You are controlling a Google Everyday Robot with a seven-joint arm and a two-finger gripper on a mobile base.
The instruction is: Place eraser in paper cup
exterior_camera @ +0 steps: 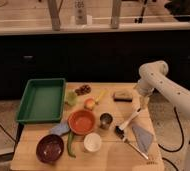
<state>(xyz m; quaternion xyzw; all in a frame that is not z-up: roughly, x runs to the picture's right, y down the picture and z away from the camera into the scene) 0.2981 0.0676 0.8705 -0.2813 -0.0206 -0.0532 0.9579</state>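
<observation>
The eraser [122, 95], a small tan-topped block, lies at the back right of the wooden table. My gripper [138, 103] hangs just to its right, pointing down and a little above the tabletop. It stands open and holds nothing. The paper cup [92, 142], small and white, stands upright near the front edge, left of the gripper and well apart from the eraser.
A metal cup [106, 120] and an orange bowl [82, 121] stand between eraser and paper cup. A white-handled brush [126, 124] and grey cloth [143, 136] lie below the gripper. Left are a green tray [42, 100], pale green cup [71, 98] and purple bowl [50, 148].
</observation>
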